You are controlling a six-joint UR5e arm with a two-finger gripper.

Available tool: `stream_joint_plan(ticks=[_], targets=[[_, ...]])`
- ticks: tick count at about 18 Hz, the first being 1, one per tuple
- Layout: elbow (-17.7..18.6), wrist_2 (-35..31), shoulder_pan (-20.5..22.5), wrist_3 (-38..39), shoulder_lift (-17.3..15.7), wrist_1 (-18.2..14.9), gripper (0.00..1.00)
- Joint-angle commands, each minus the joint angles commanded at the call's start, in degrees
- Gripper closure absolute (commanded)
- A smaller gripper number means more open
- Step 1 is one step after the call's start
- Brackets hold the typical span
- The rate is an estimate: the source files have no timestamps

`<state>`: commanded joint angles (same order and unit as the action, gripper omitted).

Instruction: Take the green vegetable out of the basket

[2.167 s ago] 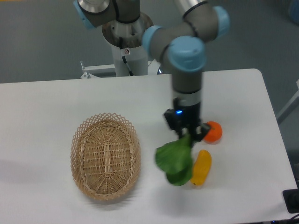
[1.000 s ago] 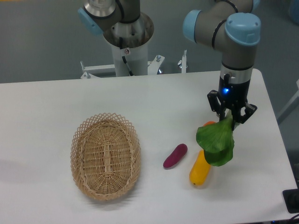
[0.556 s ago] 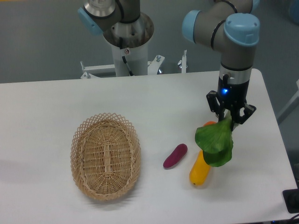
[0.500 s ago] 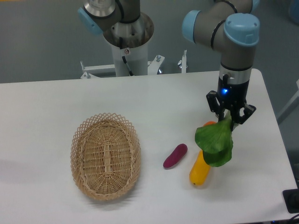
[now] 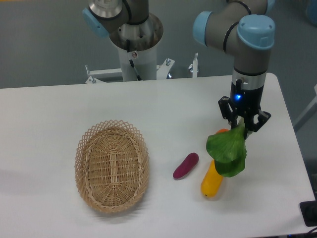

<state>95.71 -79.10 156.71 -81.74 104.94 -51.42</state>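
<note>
Hanging from the gripper (image 5: 244, 125), the green vegetable (image 5: 227, 152) is suspended over the right part of the white table (image 5: 59, 109), well apart from the basket (image 5: 112, 165). Both fingers are closed narrowly on the upper, narrow end of the vegetable; the exact contact area is partly covered by the leaf, so it appears, rather than is confirmed, that both pads grip it. The leaves spread downward and slightly to the left below the fingers.

The gripper points down at a tilt, with a small blue light lit on the wrist section above it. The arm (image 5: 252, 44) rises vertically from the wrist to a blue-capped joint.

The basket lies on the left half of the table with its long axis running roughly front to back. No item is visible inside it.

Between the basket and the vegetable, a purple vegetable (image 5: 185, 165) lies tilted on the table surface. A yellow vegetable (image 5: 211, 181) lies just beside it to the right, its upper end hidden behind the hanging leaves. An orange item (image 5: 220, 132) shows only as a small patch behind the leaf top.
</note>
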Motion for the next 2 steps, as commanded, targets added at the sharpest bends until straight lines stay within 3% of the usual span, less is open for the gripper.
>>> stream_joint_plan(ticks=[2], targets=[[0.09, 0.00, 0.00, 0.00, 0.00, 0.09, 0.56]])
